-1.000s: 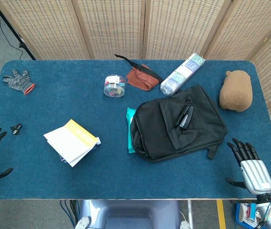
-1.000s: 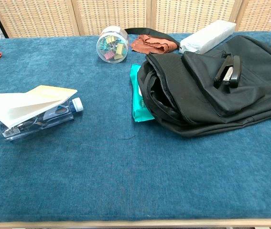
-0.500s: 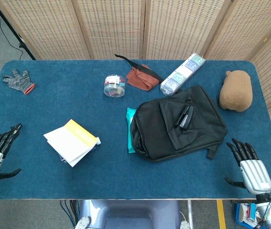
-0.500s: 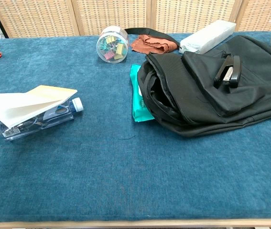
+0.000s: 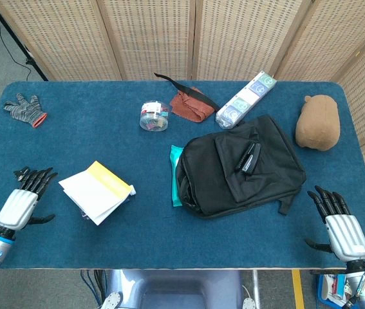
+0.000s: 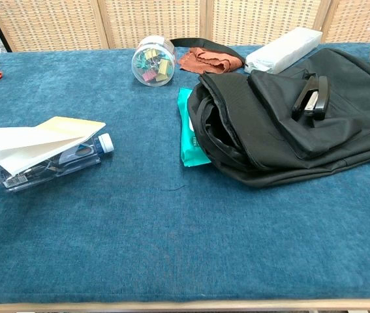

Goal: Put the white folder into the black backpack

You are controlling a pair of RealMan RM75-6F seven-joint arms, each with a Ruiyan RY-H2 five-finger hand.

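Observation:
The white folder [image 5: 91, 192], with a yellow edge, lies left of centre, propped on a clear plastic bottle [image 6: 54, 163]; the chest view shows the folder [image 6: 31, 143] tilted. The black backpack [image 5: 237, 167] lies right of centre, its mouth open toward the left [image 6: 214, 130]. My left hand [image 5: 22, 204] hovers open just left of the folder, fingers apart, not touching it. At the front right corner my right hand [image 5: 340, 226] stays open and holds nothing. Neither hand shows in the chest view.
A teal packet [image 5: 175, 174] lies against the backpack's mouth and a black stapler [image 5: 248, 158] sits on top. Behind are a jar of clips [image 5: 154, 116], a brown cloth [image 5: 188, 105] and a wipes pack [image 5: 245, 98]. A plush bear [image 5: 318, 121] sits far right, a grey glove [image 5: 24, 109] far left.
My left hand has moved in from the left table edge toward the folder. The right hand has barely shifted. The objects stay put.

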